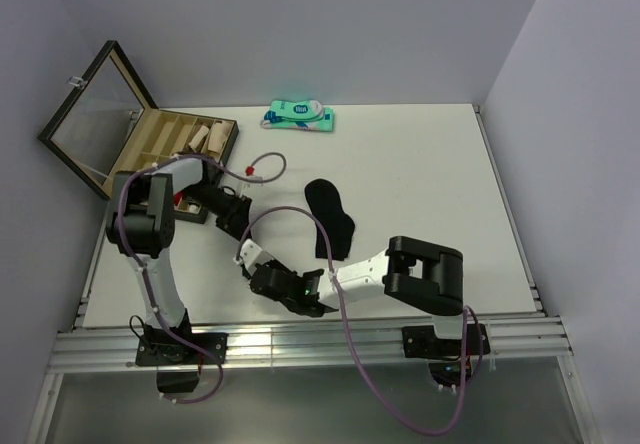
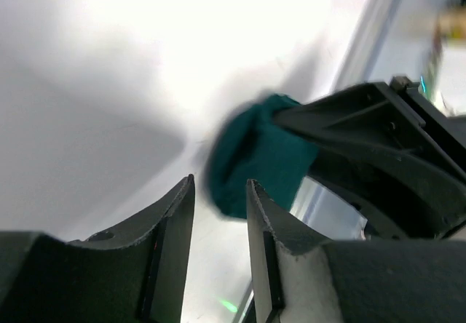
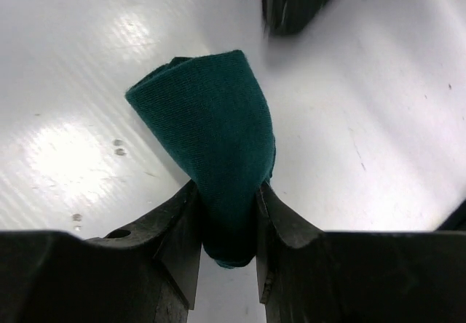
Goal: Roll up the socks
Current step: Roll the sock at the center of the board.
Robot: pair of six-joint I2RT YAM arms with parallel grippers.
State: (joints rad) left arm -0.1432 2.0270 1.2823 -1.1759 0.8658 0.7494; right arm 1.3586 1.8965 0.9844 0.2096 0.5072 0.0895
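The dark green sock (image 3: 218,134) is folded into a thick bundle and pinched between my right gripper's (image 3: 227,192) shut jaws, just above the white table. In the left wrist view the same green bundle (image 2: 255,156) sits just beyond my left gripper (image 2: 218,185), whose jaws stand apart with nothing between them. In the top view both grippers meet at the near left of the table: the left (image 1: 245,249) above the right (image 1: 262,276), with the green sock hidden under them. The plain black sock (image 1: 332,216) lies flat in the middle of the table, to their right.
An open wooden box (image 1: 160,144) with a raised glass lid stands at the back left, holding beige rolled socks (image 1: 205,136). A teal-and-white packaged pair (image 1: 300,116) lies at the back edge. The metal rail (image 1: 300,342) runs along the near edge.
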